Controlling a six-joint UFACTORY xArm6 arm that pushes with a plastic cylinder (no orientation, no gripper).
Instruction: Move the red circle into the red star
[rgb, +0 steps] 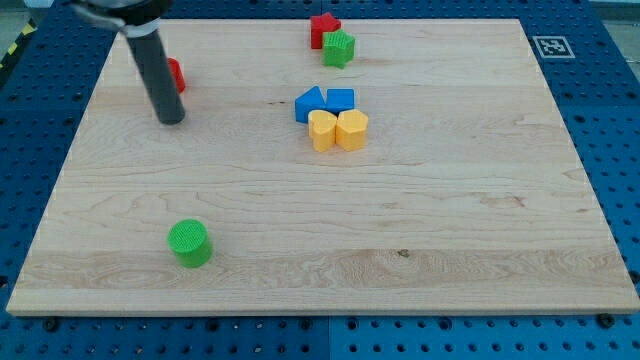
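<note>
The tip (171, 120) is planted on the board (300, 260) near the view's upper left, and nothing is held by it, since a plain rod has nothing to open or close. The red circle (176, 75) is seen just behind the rod, toward the view's top, mostly hidden by the shaft, with only its right edge showing. Whether rod and circle are touching cannot be told, because the shaft covers the place where they would meet.

The red star (323, 28) lies well apart, at the board's top edge near the middle, with a green star (339, 48) pressed against its lower right side. From the circle, the red star is found to the view's right and slightly upward.

That bearing is what the coming push is judged to depend on. The tip is placed below the circle, not on its left, so a push from here would likely send the circle toward the top edge, not toward the star. A place on the circle's left side would probably have to be taken first.

The blue blocks (325, 102), the yellow blocks (337, 130) and the green cylinder (189, 243) are left well clear of that line.
</note>
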